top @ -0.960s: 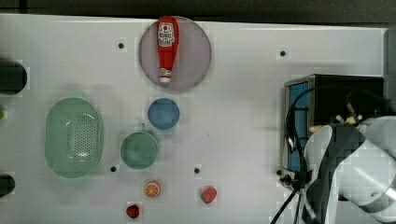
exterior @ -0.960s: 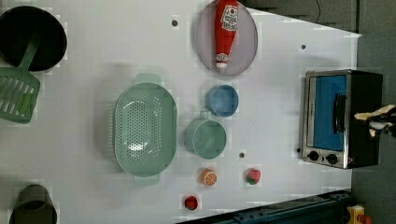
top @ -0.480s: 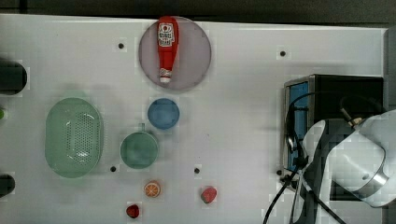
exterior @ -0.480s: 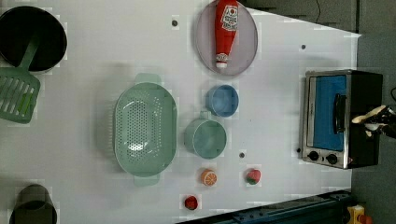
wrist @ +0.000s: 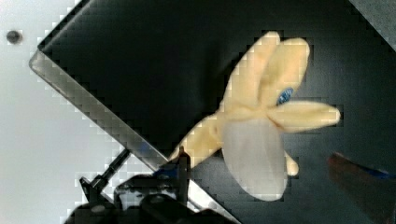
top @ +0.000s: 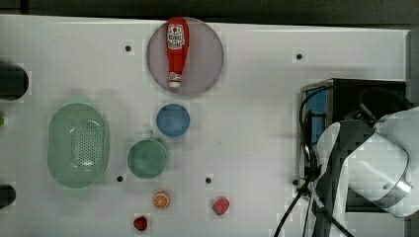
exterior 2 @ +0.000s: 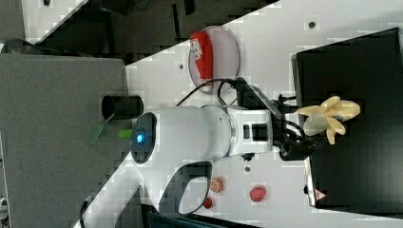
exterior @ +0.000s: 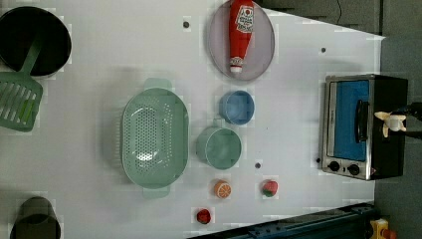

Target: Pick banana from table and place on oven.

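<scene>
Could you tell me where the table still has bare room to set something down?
The table is bare between the blue bowl and the oven, and along the top view's left above the green colander. It is crowded around the green cup, orange slice and ketchup plate.
</scene>
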You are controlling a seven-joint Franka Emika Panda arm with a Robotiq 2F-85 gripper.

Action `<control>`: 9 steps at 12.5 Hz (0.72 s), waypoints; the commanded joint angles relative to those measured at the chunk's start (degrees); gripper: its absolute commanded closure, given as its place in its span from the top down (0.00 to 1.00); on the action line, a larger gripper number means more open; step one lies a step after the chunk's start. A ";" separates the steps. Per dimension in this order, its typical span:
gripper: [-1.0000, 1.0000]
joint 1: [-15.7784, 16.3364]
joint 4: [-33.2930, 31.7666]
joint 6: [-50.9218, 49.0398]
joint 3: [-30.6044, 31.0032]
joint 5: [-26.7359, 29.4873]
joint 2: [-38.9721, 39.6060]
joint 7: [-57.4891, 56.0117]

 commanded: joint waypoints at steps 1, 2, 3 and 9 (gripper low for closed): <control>1.00 1.51 3.92 -3.22 0.07 -0.70 -1.64 -3.35; 1.00 2.35 5.75 -8.09 1.24 -0.71 -2.60 -5.77; 1.00 3.32 7.51 -14.56 3.02 -0.55 -3.89 -8.67; 1.00 9.19 14.58 -27.51 19.43 1.96 -13.36 16.70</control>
